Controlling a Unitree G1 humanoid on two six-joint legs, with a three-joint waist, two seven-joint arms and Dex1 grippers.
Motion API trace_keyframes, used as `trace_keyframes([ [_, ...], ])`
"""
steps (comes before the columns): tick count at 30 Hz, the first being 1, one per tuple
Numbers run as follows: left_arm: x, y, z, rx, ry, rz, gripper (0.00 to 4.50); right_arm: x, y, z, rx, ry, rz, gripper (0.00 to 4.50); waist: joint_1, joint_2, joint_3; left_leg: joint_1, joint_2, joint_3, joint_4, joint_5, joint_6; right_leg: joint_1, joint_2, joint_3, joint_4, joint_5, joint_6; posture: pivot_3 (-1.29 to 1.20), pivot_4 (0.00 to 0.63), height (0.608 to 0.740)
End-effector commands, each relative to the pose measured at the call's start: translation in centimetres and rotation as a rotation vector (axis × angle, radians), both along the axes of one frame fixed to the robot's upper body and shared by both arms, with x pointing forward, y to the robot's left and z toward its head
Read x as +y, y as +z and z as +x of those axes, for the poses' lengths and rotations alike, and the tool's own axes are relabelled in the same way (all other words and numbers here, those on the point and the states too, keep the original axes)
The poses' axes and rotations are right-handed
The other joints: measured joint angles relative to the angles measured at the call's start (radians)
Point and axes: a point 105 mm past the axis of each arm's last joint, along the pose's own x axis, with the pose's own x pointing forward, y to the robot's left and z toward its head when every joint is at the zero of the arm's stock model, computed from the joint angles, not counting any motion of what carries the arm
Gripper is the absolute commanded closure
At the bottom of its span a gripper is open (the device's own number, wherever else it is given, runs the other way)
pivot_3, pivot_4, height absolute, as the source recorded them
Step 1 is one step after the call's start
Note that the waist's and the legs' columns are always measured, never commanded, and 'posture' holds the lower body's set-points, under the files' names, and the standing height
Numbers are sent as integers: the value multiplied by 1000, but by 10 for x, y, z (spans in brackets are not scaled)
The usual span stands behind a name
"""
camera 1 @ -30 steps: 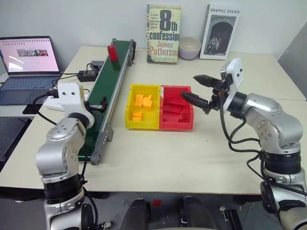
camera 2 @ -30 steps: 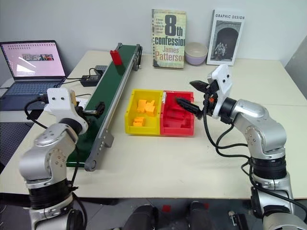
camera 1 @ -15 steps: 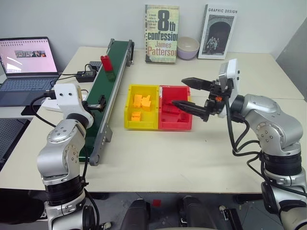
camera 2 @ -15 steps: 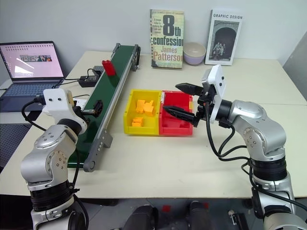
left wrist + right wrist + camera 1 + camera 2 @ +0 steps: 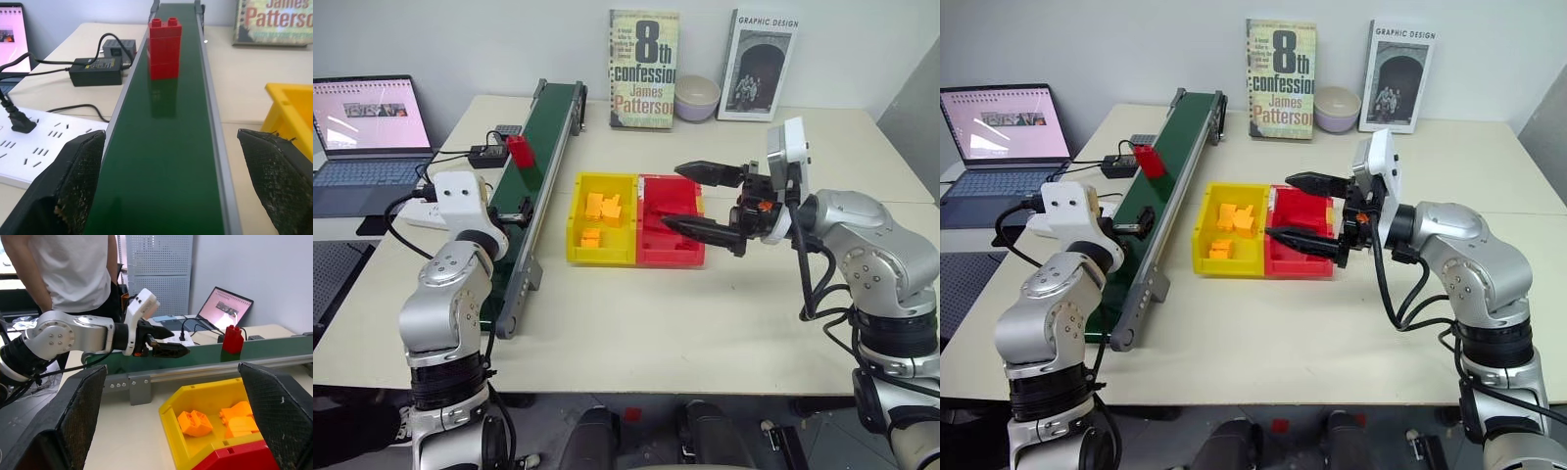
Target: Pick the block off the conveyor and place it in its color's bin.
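Fingers of the left end effector (image 5: 171, 183) stand wide apart, empty, straddling the near stretch of the conveyor (image 5: 533, 166) with the belt between them. Red block (image 5: 165, 48) upright on the belt ahead of it, nearer than a second ago, when it stood close to the far end; now about level with the black power adapter (image 5: 489, 155). Left end effector itself has hardly shifted.

Right end effector (image 5: 685, 196) also wide open and empty, fingers level and pointing toward the conveyor. It has swung round since the earlier frame and now hangs over the red bin (image 5: 680, 257), fingertips reaching toward the yellow bin (image 5: 582, 255).

Count: one red block on the belt; two joined bins; at least four orange blocks (image 5: 604, 206) visible in the yellow bin; red pieces in the red bin, number unclear. Two books (image 5: 644, 69) and one bowl (image 5: 698, 96) at the far edge of the table (image 5: 705, 323), one laptop (image 5: 367, 137) at the left.

Room: wide bare table in front of the bins and to their right; a narrow strip between conveyor rail and yellow bin.
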Motion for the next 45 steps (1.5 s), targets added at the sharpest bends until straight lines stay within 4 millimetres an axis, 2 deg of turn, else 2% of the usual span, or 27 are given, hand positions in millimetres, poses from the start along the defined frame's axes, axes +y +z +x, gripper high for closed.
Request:
trace_keyframes([
  [1,-1,14,2,-65,13,12,10,2,10,-10,-38,23,10,0,0,0,0,0,0,0,0,0,0,0,0,0,0,0,0,0,150,740],
  [20,4,3,7,-46,63,-9,10,-7,16,-3,-63,-42,-3,0,0,0,0,0,0,0,0,0,0,0,-2,0,0,0,0,0,150,740],
  [23,2,-2,5,-24,50,-41,466,-7,18,-1,-66,-45,-3,0,1,0,0,0,0,0,0,0,0,0,-2,0,0,0,0,0,150,740],
  [30,-1,-11,-5,13,64,-50,1907,-5,34,8,-51,-62,50,0,-1,0,0,0,0,0,0,0,0,-1,-2,0,0,0,0,0,150,740],
  [35,0,-14,-11,23,99,-75,2961,-7,36,12,-55,-77,47,0,1,0,0,0,1,-1,0,0,0,0,-2,0,0,0,0,0,150,740],
  [43,-1,-10,-11,17,105,-69,2978,-11,35,11,-63,-87,46,0,1,0,0,0,0,0,0,0,0,0,-2,0,0,0,0,0,150,740],
  [45,-6,8,-3,-20,34,-1,2978,-16,34,12,-77,-129,30,0,1,0,0,0,0,0,0,0,0,0,-2,0,0,0,0,0,150,740],
])
